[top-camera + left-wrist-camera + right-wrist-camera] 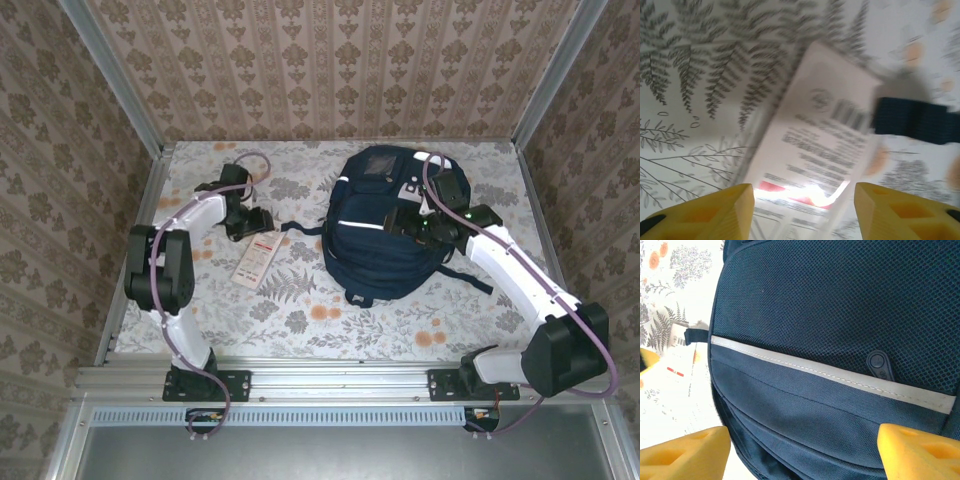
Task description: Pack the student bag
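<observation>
The student bag (pixel 385 235), a navy-blue backpack with thin white stripes, lies on the floral tabletop right of centre. My right gripper (pixel 402 222) hovers over its front. In the right wrist view its yellow fingers (pixel 685 450) stand wide apart above the bag's fabric (pixel 815 405) and white stripe, open and holding nothing. A white printed packet (pixel 254 259) with a red stripe lies flat to the left of the bag. My left gripper (pixel 250 221) is just behind it. In the left wrist view the left gripper (pixel 802 196) is open over the packet (pixel 815 135), its fingers not touching it.
A dark strap (pixel 300 228) of the bag trails left toward the packet and shows beside it (pixel 912 121). Patterned walls and metal rails enclose the table (pixel 330 320) on three sides. Both arm bases sit at the near edge.
</observation>
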